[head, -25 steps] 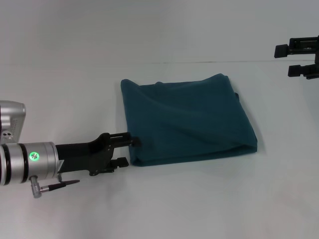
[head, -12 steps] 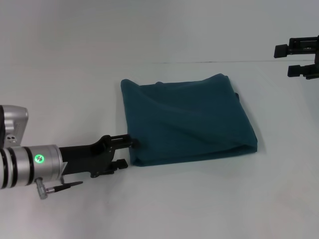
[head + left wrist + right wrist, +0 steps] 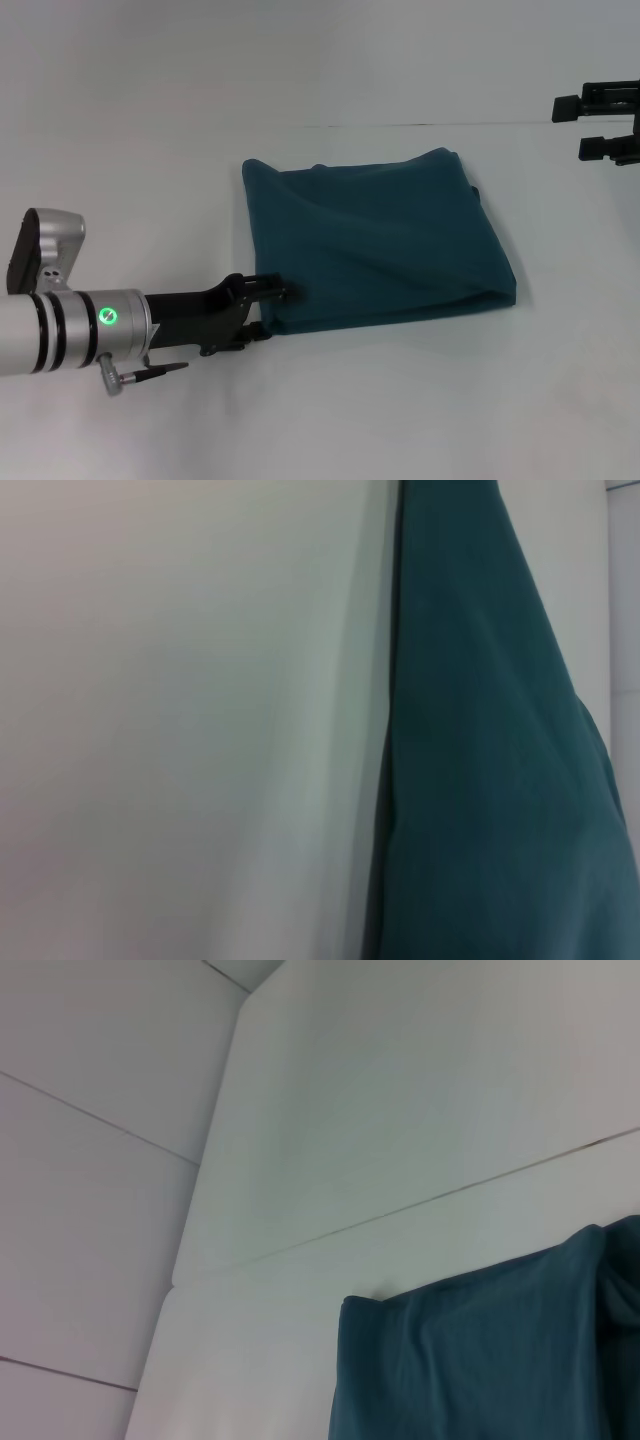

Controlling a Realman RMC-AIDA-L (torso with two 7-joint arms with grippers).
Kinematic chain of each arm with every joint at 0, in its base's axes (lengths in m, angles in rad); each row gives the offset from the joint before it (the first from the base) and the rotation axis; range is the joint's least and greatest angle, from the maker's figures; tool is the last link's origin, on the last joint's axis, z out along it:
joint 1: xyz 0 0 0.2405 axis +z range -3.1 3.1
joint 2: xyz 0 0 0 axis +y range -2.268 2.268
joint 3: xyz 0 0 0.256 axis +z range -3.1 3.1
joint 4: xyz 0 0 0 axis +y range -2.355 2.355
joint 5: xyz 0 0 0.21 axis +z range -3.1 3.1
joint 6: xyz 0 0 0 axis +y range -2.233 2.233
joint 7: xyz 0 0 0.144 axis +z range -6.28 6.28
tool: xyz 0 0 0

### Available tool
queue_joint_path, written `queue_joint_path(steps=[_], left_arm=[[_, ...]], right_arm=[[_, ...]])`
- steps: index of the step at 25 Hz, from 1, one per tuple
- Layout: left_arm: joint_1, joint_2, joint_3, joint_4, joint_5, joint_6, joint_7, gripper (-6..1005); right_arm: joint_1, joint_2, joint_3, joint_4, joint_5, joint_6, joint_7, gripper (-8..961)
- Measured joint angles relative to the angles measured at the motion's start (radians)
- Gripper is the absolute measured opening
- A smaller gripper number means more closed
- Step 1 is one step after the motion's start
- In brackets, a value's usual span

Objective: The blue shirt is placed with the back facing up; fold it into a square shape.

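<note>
The left gripper (image 3: 272, 311) reaches in low over the white surface (image 3: 400, 400), its black fingers (image 3: 268, 290) spread apart, one at the near-left corner of the blue shirt (image 3: 380, 240) and the other just below that corner's hem. Whether the upper finger actually presses the cloth or only sits against it is hard to make out, since dark finger and dark fabric merge there; no cloth is lifted between the fingers. Behind the gripper, its silver wrist with a green light runs off the picture's edge, so most of that arm is cut off.

Ahead of the left gripper the shirt lies flat on the surface, folded into a rough rectangle, with a long diagonal crease across its top layer. Its underlayers are hidden by the upper fold; a small dark bit of fabric pokes out at the far-right edge. The left wrist view shows none of that gripper's own fingers, only the shirt's (image 3: 500, 780) side edge close beside the bare surface.

The right gripper (image 3: 600, 125) hangs high, well apart from the shirt and beyond its far-right corner, its two black fingers parted with nothing between them; its body is cut off by the frame. From the right wrist camera only one corner of the shirt (image 3: 480, 1360) shows, the rest out of frame
</note>
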Motion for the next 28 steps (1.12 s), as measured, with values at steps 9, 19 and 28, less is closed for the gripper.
queue_joint_path(steps=[9, 19, 28], left_arm=[[0.004, -0.002, 0.003, 0.000, 0.001, -0.021, 0.000, 620], [0.004, -0.002, 0.003, 0.000, 0.002, -0.014, 0.004, 329], [0.009, -0.001, 0.003, 0.002, 0.004, -0.001, 0.019, 42]], right_arm=[[-0.003, -0.003, 0.003, 0.000, 0.000, -0.006, -0.002, 882], [-0.003, -0.003, 0.003, -0.001, 0.001, -0.006, -0.003, 882], [-0.007, -0.003, 0.003, -0.001, 0.002, -0.006, -0.003, 882]])
